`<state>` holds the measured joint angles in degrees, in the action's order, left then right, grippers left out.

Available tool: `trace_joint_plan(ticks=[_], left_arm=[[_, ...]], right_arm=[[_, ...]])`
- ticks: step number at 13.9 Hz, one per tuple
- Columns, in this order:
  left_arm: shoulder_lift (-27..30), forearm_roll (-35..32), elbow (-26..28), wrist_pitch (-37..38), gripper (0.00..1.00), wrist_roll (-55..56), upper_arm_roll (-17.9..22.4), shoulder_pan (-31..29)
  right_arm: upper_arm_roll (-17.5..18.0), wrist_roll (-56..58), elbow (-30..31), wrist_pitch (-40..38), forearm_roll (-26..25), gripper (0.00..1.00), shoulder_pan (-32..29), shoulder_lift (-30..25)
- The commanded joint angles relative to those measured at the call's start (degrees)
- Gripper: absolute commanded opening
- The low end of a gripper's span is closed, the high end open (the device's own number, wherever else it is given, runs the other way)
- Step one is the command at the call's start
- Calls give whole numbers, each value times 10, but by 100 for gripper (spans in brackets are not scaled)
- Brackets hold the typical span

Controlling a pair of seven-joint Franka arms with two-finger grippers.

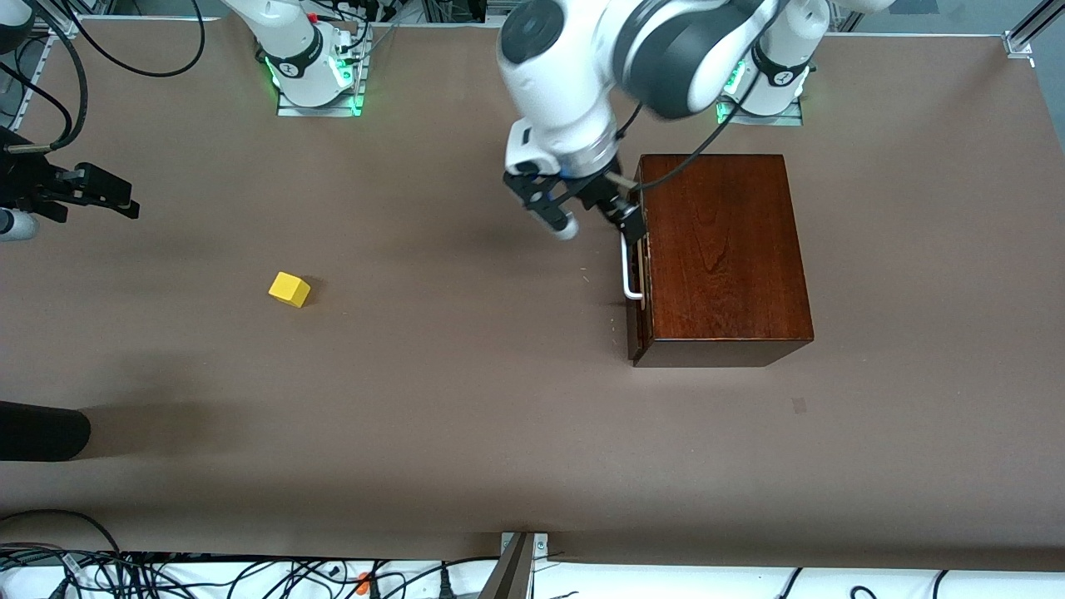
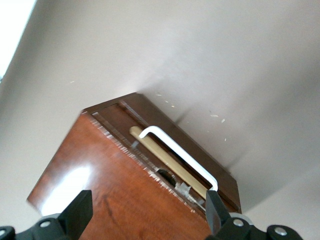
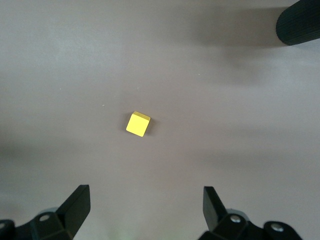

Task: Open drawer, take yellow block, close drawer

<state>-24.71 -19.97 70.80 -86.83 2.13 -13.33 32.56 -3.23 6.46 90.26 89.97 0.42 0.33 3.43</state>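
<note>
Left tool [image 1: 592, 215] spread above drawer [image 1: 641, 274] handle [image 1: 630, 268], right tool [image 3: 145, 210] spread high over yellow block [image 1: 289, 289] lying on open surface [image 1: 466, 416]; off-centre fingers could slip off handle.

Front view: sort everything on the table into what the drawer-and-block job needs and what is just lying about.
Belongs to the job:
- drawer, shut, in the mahogany box
- yellow block, on the table
- left claw, open, at the handle
- right claw, open, over the table's right-arm end

Just lying about:
- cables along the near edge
</note>
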Motion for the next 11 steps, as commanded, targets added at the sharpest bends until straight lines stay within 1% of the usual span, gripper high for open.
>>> trace_joint_plan(ticks=[1, 3, 4, 5, 6, 7, 8, 9, 11], left_arm=[[44, 57, -3, 5, 100, 36, 0, -65], [70, 89, -3, 3, 100, 38, -3, -116], [84, 104, -1, 5, 100, 38, 1, -132], [105, 109, 8, 12, 100, 38, 2, -154], [112, 109, 7, 40, 100, 36, 2, -171], [115, 112, 7, 77, 100, 36, 13, -181], [127, 136, 10, 95, 100, 34, 32, -195], [136, 182, 18, 97, 100, 30, 63, -214], [152, 227, 44, 89, 100, 26, 135, -217]], right_arm=[[15, -7, 7, -2, -3, 100, -11, -8], [15, -1, 7, -2, -2, 100, -11, -7], [15, 0, 7, -2, -2, 100, -11, -7], [15, 0, 7, -2, -2, 100, -11, -7], [15, -1, 7, -2, -2, 100, -11, -7], [15, -1, 7, -1, -2, 100, -11, -7], [15, -2, 5, -1, -3, 100, -11, -7], [15, -2, 5, -2, -2, 100, -11, -6], [15, -1, 5, -2, -2, 100, -11, -6]])
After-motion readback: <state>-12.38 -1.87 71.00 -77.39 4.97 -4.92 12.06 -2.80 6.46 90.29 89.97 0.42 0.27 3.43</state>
